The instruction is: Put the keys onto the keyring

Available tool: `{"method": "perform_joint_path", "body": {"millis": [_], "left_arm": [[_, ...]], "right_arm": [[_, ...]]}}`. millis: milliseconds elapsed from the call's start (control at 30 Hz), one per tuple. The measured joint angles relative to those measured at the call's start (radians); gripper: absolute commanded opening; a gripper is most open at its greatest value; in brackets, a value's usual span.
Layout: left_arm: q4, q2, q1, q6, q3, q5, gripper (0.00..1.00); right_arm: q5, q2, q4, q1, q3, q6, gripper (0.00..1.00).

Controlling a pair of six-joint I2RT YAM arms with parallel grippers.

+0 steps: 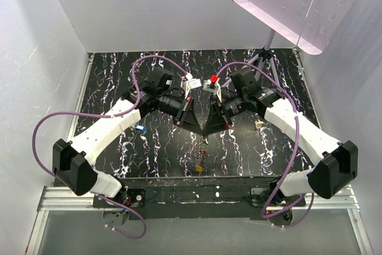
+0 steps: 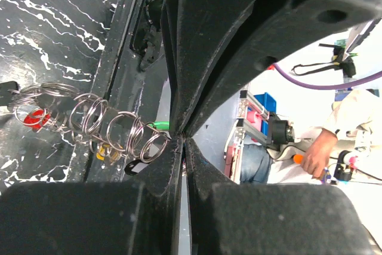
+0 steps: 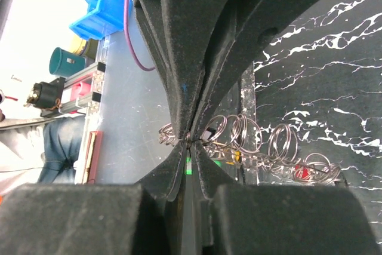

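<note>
L gripper (image 2: 181, 141): fingers clenched; the end ring of the keyring (image 2: 89, 120) is pinched at the tips.
R gripper (image 3: 190, 140): clenched too; nothing is grasped, w/ the keyring showing just past the fingers.
Meeting pt: both sets of tips are brought together over mid-table, nearly touching.
Keyring: a chain of linked wire rings, trailed from the tips twd the table's near edge; whether its far end is rested on the top can't be told.
Keys on chain: red key (image 2: 34, 117) at far end, yellow key (image 2: 104, 153) mid, green key (image 2: 158, 125) by the tips.
Blue key (image 1: 139, 128): laid loose on table (image 1: 155, 153), just beside L forearm, well apart from the chain.
Room: bare top is seen behind both wrists; beige lump (image 1: 259, 125) near R forearm; white walls are set close along L and R edges.
</note>
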Motion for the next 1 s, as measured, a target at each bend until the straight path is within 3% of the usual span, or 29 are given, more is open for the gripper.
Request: {"method": "perform_joint_path", "body": {"millis": [67,167,267,433,567,633,800,1000], "left_arm": [[0.011,-0.002,0.000,-0.002,-0.003,-0.001,0.00],[0.125,-0.042,0.009,-0.055,-0.066,-0.008,0.00],[0.401,-0.189,0.024,-0.188,-0.265,-0.042,0.00],[1.070,-0.496,0.027,-0.472,-0.646,-0.235,0.00],[1.519,-0.565,0.023,-0.656,-0.858,-0.461,0.00],[1.662,-0.547,0.010,-0.717,-0.918,-0.575,0.00],[1.876,-0.492,-0.030,-0.812,-0.967,-0.783,0.00],[1.972,-0.430,-0.044,-0.870,-0.967,-0.869,0.00]], "right_arm": [[-0.006,0.000,0.002,0.000,0.000,0.015,0.46],[-0.037,-0.006,0.018,-0.010,0.000,0.042,0.55],[-0.083,-0.019,0.053,-0.033,0.000,0.069,0.57],[-0.146,-0.039,0.109,-0.080,0.017,0.141,0.57],[-0.176,-0.045,0.171,-0.098,0.039,0.202,0.57],[-0.185,-0.046,0.211,-0.099,0.040,0.243,0.56],[-0.183,-0.043,0.396,-0.100,0.040,0.424,0.55],[-0.134,0.006,0.592,-0.100,0.070,0.589,0.55]]}}
